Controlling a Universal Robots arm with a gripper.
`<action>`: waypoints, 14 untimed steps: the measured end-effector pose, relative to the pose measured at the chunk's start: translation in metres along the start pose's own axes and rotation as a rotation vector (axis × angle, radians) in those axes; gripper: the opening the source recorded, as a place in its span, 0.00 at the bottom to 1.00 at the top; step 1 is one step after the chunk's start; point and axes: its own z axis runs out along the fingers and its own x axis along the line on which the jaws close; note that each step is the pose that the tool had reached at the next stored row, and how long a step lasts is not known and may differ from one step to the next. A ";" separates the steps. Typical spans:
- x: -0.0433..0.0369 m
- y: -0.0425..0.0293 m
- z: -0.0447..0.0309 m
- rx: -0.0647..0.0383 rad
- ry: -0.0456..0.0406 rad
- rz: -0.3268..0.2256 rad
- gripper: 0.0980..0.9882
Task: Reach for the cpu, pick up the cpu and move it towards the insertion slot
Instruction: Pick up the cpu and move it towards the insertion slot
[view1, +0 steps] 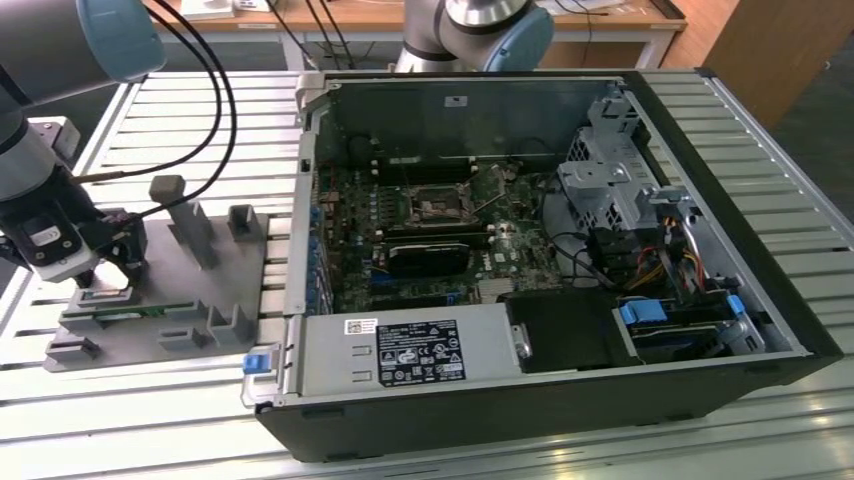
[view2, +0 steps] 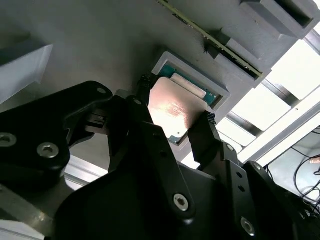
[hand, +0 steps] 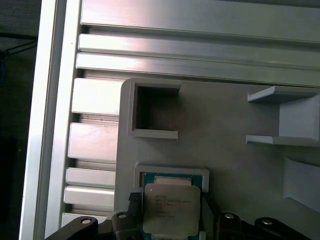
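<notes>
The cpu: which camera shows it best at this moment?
The first wrist view: the cpu faces the camera flat-on, silvery top unobstructed, held between the fingers of the gripper. The second wrist view shows it slanted, edges partly behind those fingers. In the exterior view the gripper largely covers it.

Black gripper (view2: 175, 104) clamped on cpu (view2: 172, 116) at grey holder pocket (view2: 221, 93).
Fingers (view2: 202, 142) press 2 opposite edges of the silvery chip, which sits square inside the pocket rim. Thin memory stick (view2: 220, 45) stands edge-on just beyond; slatted bench (view2: 300, 70) behind.
</notes>
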 end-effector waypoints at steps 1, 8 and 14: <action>0.0000 0.0000 0.0000 0.000 0.0001 0.000 0.54; 0.0001 0.0002 -0.0049 0.000 0.0001 0.000 0.50; 0.0001 0.0006 -0.0149 0.000 -0.0002 0.000 0.50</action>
